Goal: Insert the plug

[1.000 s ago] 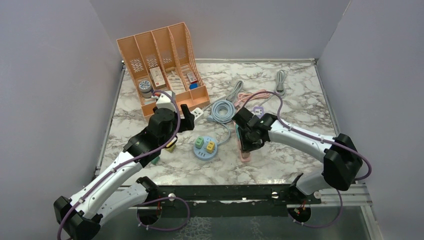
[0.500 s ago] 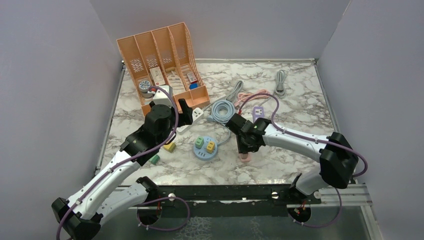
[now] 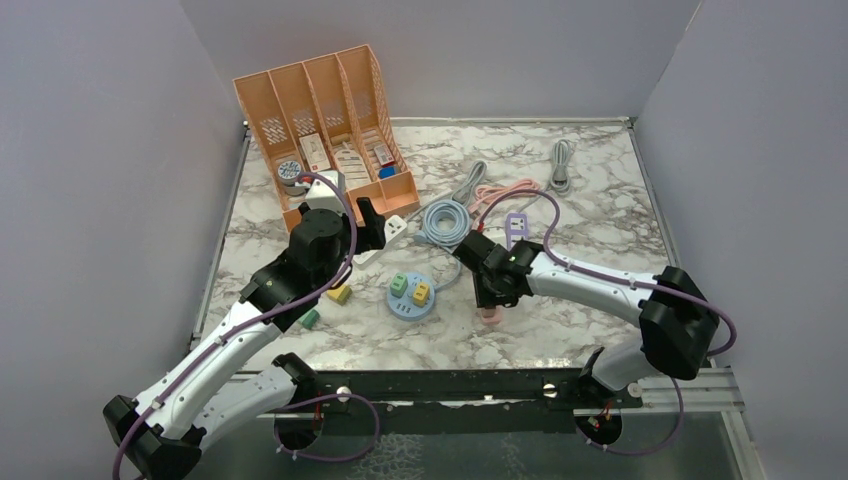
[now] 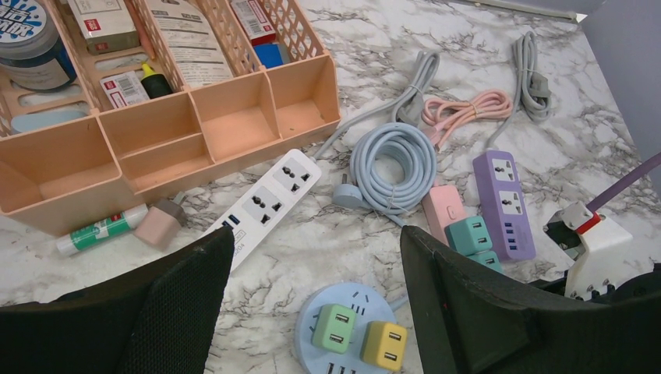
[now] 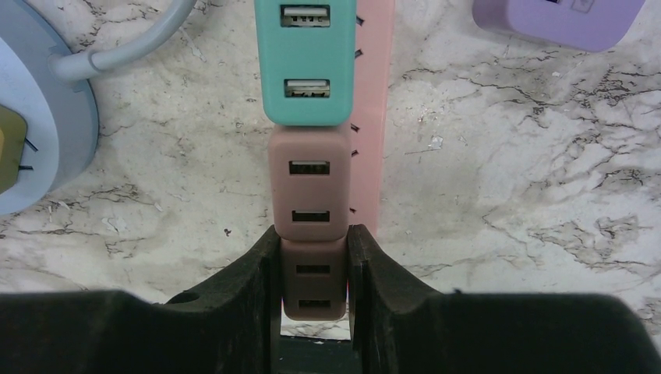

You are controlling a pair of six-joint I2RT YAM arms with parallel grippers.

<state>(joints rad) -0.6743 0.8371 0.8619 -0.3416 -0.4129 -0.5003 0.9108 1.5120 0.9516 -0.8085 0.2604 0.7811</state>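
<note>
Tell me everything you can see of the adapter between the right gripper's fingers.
The adapter is a small, rounded block of matte dusty-pink plastic with two USB ports on its upper face. It is the last in a row of four, end to end with a matching adapter and then two teal adapters, alongside the pink power strip. The right gripper is shut on it, one black finger against each side. Its prongs are hidden, so I cannot tell whether it is seated.
</note>
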